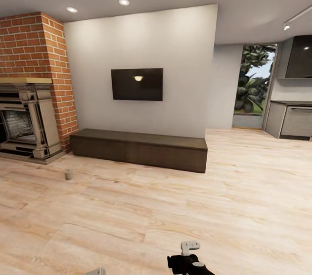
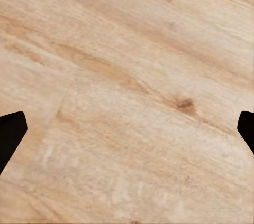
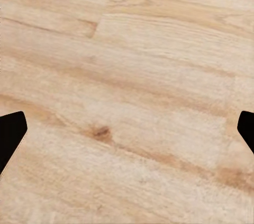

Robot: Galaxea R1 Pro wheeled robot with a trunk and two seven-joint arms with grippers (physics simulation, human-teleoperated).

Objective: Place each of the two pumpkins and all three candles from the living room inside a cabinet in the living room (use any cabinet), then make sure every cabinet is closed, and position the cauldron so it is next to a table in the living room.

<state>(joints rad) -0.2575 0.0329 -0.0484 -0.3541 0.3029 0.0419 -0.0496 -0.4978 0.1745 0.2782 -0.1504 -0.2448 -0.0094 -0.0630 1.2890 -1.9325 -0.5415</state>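
i am out on the open wooden floor, facing the long dark cabinet that runs along the wall under the black tv. its fronts all look flush and closed from here. one candle stands upright on the floor just in front of the cabinet's fireplace-side end, well apart from me. the brick fireplace sits just beside that same end of the cabinet.

my left jaws are spread wide, dark fingertips at the picture edges, nothing between them, pointing down at bare floorboards. my right jaws are equally wide and empty over the boards; part of my right arm shows low in the head view.

what could go wrong: the candle is small and stubby, so a sloppy approach toward the cabinet could tip it with my base or an arm and send it rolling toward the fireplace hearth. if i stop too near the cabinet, a drawer may not have room to open. coming down off-centre on the candle could knock it over rather than grip it.
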